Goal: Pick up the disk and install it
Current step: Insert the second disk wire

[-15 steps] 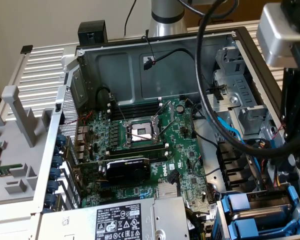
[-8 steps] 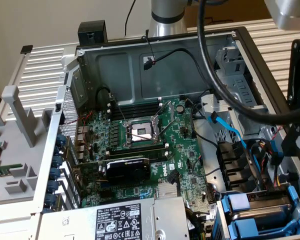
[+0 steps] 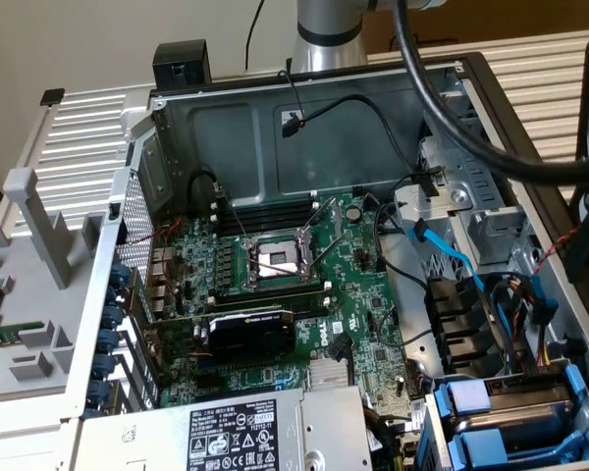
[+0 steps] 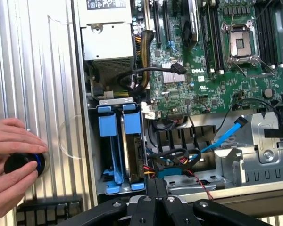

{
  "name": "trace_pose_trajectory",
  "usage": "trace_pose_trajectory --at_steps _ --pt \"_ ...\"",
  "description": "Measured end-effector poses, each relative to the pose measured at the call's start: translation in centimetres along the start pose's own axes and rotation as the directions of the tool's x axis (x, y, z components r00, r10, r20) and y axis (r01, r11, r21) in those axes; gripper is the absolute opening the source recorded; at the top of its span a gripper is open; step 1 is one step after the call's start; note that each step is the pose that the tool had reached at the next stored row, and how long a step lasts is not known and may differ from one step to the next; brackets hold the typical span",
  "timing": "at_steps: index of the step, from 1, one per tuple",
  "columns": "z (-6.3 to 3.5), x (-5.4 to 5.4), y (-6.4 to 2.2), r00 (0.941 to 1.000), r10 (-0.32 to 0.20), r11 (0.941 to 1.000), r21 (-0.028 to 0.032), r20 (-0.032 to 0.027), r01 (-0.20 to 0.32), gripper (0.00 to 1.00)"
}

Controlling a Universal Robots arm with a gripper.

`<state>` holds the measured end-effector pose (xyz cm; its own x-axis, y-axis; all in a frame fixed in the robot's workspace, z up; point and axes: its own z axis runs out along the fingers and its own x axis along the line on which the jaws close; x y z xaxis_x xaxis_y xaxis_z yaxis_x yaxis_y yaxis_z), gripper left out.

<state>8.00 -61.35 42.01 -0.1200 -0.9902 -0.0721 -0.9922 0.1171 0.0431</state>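
The disk (image 4: 132, 153) stands on edge in the drive cage at the corner of the open computer case, its metal side showing between bright blue carrier rails (image 4: 108, 127). In the exterior view the same blue carriers (image 3: 468, 404) sit at the lower right of the case. My gripper (image 4: 155, 185) hovers just outside the case wall, close to the cage's end. Its black fingers are pressed together and hold nothing.
A person's hands (image 4: 9, 160) rest on the ribbed metal surface beside the case, around a black knob (image 4: 23, 164) with a blue ring. Inside are the grey power supply (image 4: 108, 42), the green motherboard with its open processor socket (image 4: 240, 44), a blue data cable (image 4: 226, 136) and loose black cables (image 4: 146, 75).
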Motion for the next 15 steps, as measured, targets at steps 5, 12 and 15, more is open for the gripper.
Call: trace_pose_trajectory --at_steps 5,12,15 --pt "-0.13 0.0 0.0 1.0 0.001 1.0 0.0 0.0002 -0.001 0.11" --pt "-0.08 0.01 0.0 1.0 0.001 1.0 0.0002 -0.0015 -0.001 0.11" --pt "-0.08 0.0 0.0 1.0 0.001 1.0 0.0003 -0.0016 -0.001 0.11"
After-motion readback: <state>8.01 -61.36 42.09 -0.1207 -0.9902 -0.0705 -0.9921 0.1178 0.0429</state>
